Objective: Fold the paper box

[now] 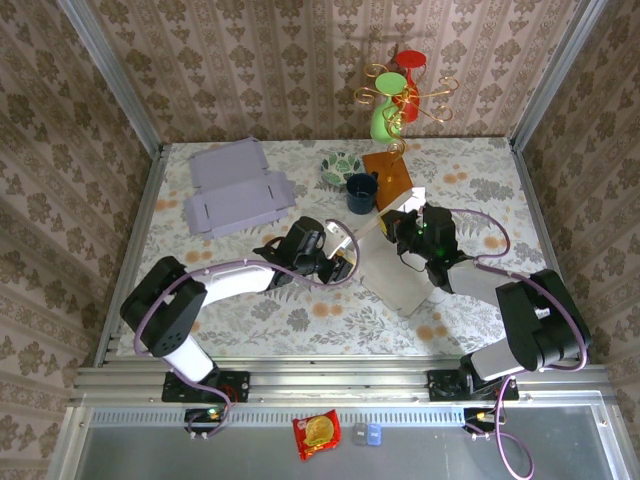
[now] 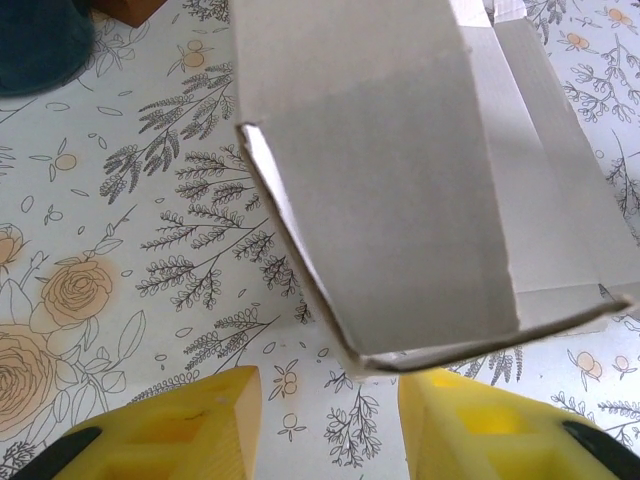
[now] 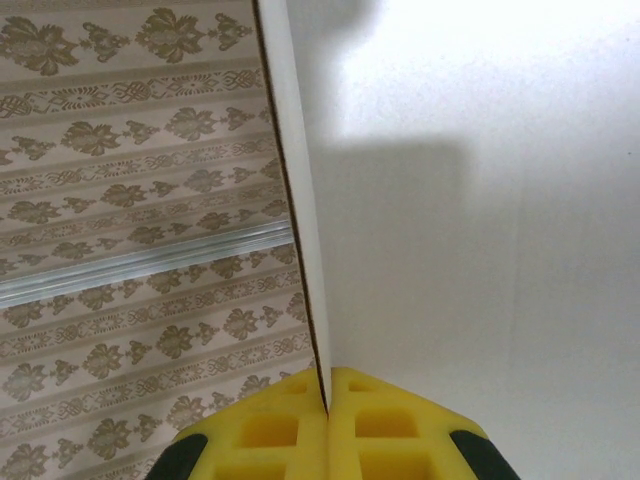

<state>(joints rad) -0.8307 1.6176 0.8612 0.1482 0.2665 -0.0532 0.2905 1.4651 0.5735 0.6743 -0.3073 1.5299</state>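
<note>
Near ledge: red snack packet (image 1: 316, 434) lies in front of the arm bases, off the floral table (image 1: 300, 322). Mid-table: paper box (image 1: 398, 280), white and partly unfolded. One long panel is flat on the cloth, running toward the near right, and another panel is raised. Right gripper (image 1: 408, 232) is clamped tight on a panel edge. In the right wrist view the yellow pads (image 3: 260, 430) are pressed together with the card edge running straight down between them, and the panel stands edge-on to the camera. Left gripper (image 1: 340, 262) sits just left of the box, fingers part-way apart with nothing between them. The left wrist view shows bare cloth in the gap and the corner of a lifted flap just ahead of the fingertips (image 2: 215, 410); it's close, but I can't tell if it's touching. Behind the box: blue cup (image 1: 361, 193) upright, with a brown block (image 1: 388, 172) just beside it on the right. Back left: lavender box (image 1: 236, 190) opened out flat, well apart from both grippers. Far edge: green vase (image 1: 384, 122).
</note>
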